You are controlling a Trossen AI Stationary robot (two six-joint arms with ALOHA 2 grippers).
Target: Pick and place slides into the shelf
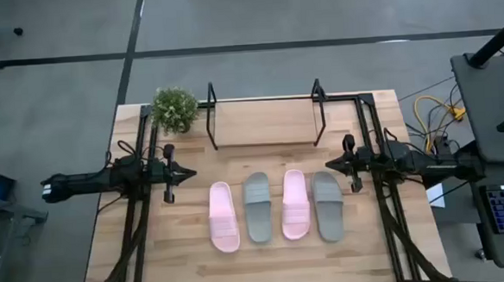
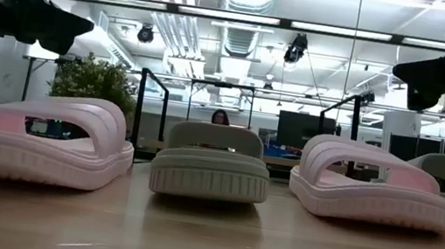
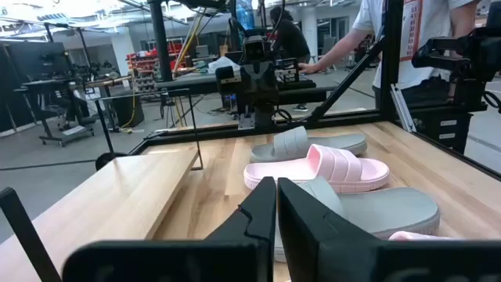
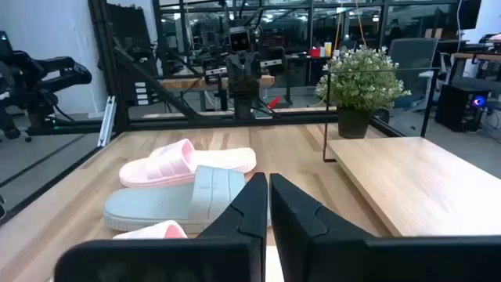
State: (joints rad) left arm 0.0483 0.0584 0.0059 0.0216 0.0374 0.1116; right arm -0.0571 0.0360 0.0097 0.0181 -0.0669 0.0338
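Note:
Four slides lie soles down in a row on the near half of the table: pink (image 1: 223,216), grey (image 1: 257,207), pink (image 1: 295,204), grey (image 1: 327,206). The shelf (image 1: 264,114), a black wire frame over a light wooden base, stands beyond them at the far middle. My left gripper (image 1: 189,171) hovers shut to the left of the row, above the table. My right gripper (image 1: 329,164) hovers shut to the right of it. Both point toward each other. In the left wrist view my left gripper (image 3: 275,192) faces the slides; in the right wrist view so does my right gripper (image 4: 268,188).
A small green potted plant (image 1: 174,108) stands at the shelf's far left corner. The arms' black frames run along the table's left (image 1: 139,207) and right (image 1: 385,203) sides. Bare wood lies between the slides and the shelf. People show in the room behind.

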